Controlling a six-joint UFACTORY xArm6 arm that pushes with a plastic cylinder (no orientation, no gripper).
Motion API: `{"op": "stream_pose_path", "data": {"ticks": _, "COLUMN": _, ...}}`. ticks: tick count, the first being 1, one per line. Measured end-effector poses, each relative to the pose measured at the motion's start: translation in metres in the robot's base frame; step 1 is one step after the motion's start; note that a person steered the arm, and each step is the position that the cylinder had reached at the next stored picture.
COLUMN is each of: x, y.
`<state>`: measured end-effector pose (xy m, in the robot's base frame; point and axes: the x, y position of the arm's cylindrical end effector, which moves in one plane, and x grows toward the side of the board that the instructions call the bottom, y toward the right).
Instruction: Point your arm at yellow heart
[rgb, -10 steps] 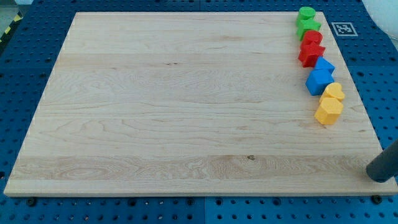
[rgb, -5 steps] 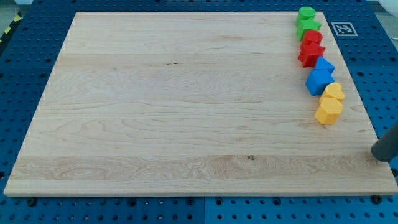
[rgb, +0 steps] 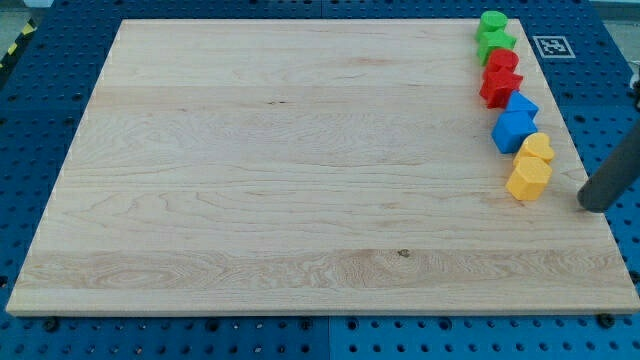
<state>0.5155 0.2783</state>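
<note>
Two yellow blocks sit near the board's right edge. The upper one (rgb: 537, 148) looks like the yellow heart; the lower one (rgb: 528, 178) looks like a hexagon and touches it. My tip (rgb: 596, 204) rests on the board to the right of the yellow hexagon and a little below it, apart from both. The dark rod (rgb: 618, 172) slants up and off the view's right edge.
A column of blocks runs up the right edge: two blue blocks (rgb: 513, 131) (rgb: 521, 105), a red star (rgb: 499, 86), a red block (rgb: 503, 62), a green star (rgb: 495, 44) and a green cylinder (rgb: 492, 22). The wooden board (rgb: 300, 180) lies on a blue pegboard.
My tip has moved from near the board's bottom right corner up the view and slightly left, closer to the yellow blocks. No block has moved.
</note>
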Motion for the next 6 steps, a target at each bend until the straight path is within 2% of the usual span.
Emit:
{"op": "stream_pose_path", "data": {"ticks": 1, "x": 0.0, "y": -0.012}}
{"op": "stream_pose_path", "data": {"ticks": 2, "x": 0.0, "y": 0.005}}
{"op": "stream_pose_path", "data": {"ticks": 4, "x": -0.05, "y": 0.024}}
{"op": "stream_pose_path", "data": {"ticks": 6, "x": -0.051, "y": -0.037}}
